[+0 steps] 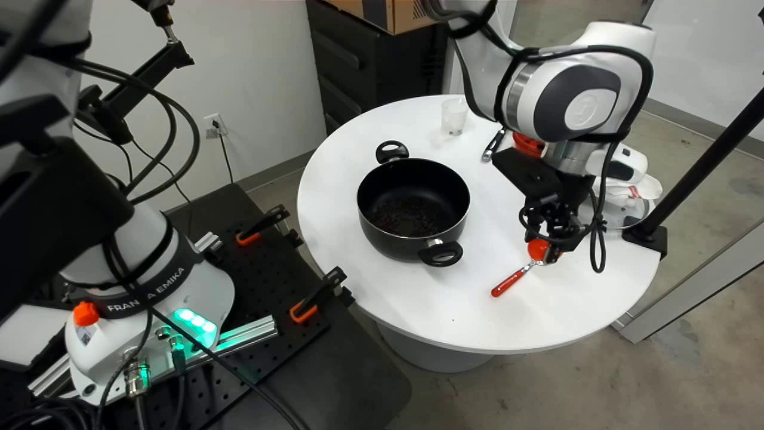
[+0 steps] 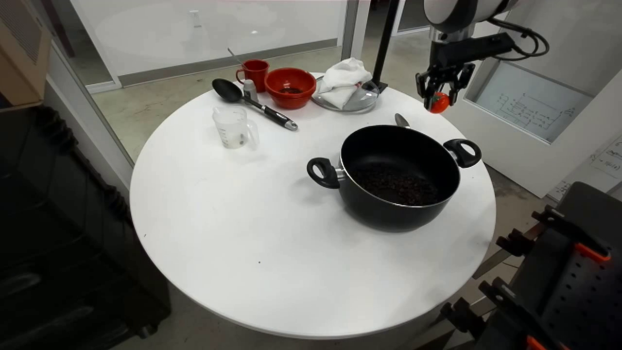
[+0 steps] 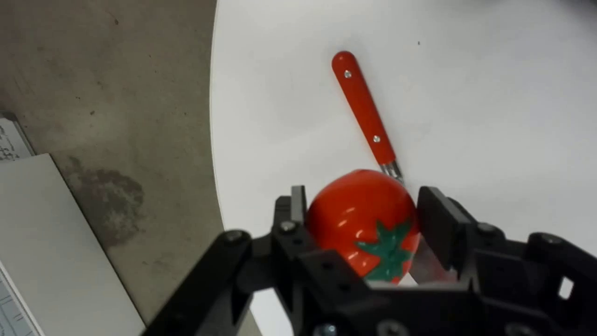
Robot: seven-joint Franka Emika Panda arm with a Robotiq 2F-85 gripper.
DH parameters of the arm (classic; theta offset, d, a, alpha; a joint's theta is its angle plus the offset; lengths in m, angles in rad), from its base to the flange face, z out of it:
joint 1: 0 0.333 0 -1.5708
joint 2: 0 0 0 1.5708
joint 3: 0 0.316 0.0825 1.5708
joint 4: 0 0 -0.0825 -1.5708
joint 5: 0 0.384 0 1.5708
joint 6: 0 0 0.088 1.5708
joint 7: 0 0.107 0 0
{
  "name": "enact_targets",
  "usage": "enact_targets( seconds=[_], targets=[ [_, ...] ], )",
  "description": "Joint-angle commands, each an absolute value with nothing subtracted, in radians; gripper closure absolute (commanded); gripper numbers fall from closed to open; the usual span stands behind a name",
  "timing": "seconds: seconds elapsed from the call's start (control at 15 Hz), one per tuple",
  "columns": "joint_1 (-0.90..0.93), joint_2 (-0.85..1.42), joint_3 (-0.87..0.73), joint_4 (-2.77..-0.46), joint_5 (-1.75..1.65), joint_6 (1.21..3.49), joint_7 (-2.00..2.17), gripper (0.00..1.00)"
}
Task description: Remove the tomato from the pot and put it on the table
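White wall (image 1: pixel 256 71), stained floor (image 3: pixel 158 149).

I saw bright light across the table (image 2: pixel 243 233), soft shadows beside the pot (image 2: pixel 393 216), and small glints on the tomato (image 3: pixel 361 219) in the wrist view.

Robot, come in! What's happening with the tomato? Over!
Jaws shut on the tomato. Tomato out of the pot, not yet set on the table. Red-handled spoon lying nearby, possibly in the way.
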State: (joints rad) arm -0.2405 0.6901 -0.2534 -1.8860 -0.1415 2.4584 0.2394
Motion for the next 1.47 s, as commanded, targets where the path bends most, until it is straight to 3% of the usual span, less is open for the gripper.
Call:
enact_targets(
  seconds=[0.0,0.6,1.33,1.4],
  targets=[
    [-0.238,0.765,-0.272,-1.843,-0.132,2.439,0.206,0.65],
    [-0.26,0.885,-0.291,-1.784,-0.128,2.44,0.175,0.65],
    [-0.295,0.879,-0.249,-1.8,-0.113,2.457,0.057,0.65],
    [-0.294,0.879,-0.248,-1.801,-0.114,2.459,0.055,0.18]
  ],
)
